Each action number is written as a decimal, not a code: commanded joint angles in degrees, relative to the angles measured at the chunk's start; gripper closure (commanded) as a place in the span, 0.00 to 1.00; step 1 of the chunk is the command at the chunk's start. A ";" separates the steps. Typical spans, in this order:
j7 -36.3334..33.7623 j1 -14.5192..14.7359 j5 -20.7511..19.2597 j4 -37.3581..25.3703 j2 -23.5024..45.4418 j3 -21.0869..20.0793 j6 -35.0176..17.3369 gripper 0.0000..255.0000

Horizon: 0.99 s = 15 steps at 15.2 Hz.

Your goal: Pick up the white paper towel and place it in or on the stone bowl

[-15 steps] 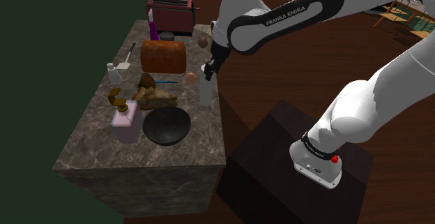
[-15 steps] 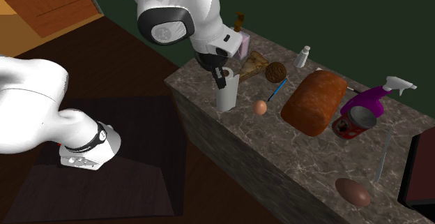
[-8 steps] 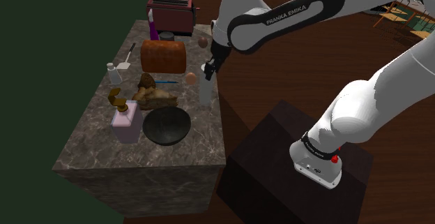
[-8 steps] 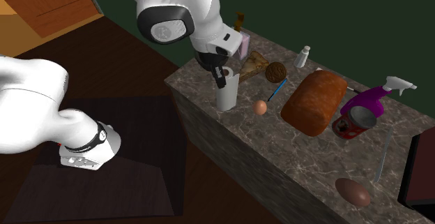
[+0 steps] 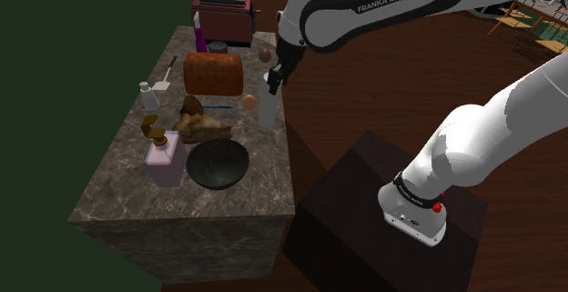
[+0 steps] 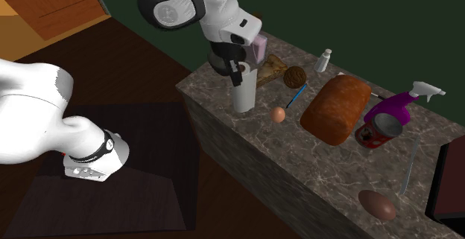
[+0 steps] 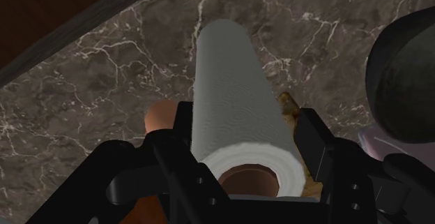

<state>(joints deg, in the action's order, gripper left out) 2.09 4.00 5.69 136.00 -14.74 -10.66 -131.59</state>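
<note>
The gripper [image 7: 244, 142] was closed around the upper end of the white paper towel [image 7: 233, 97], one black finger [image 7: 182, 128] pressed against each side of the roll. The roll stood upright near the worktop's [image 5: 118, 181] edge on the arm's side. Whether its lower end touched the dark marbled surface could not be told. A brown egg [image 6: 278, 114] lay just beside the roll. A loaf of bread [image 5: 213, 72] sat farther along the worktop, with a red toaster [image 5: 221, 17] beyond it. The dark stone bowl [image 5: 218, 166] rested apart from the roll, near the worktop's front end in the shoulder view, beside a pink bottle [image 5: 166, 161].
</note>
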 commanded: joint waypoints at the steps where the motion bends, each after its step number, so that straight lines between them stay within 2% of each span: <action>1: -0.03 -0.01 0.00 -0.99 -0.61 0.08 1.62 1.00; 15: -0.24 -0.16 -0.17 -9.27 -3.49 0.66 12.77 1.00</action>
<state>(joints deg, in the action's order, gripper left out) 1.92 3.84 5.53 127.43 -18.05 -10.02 -119.72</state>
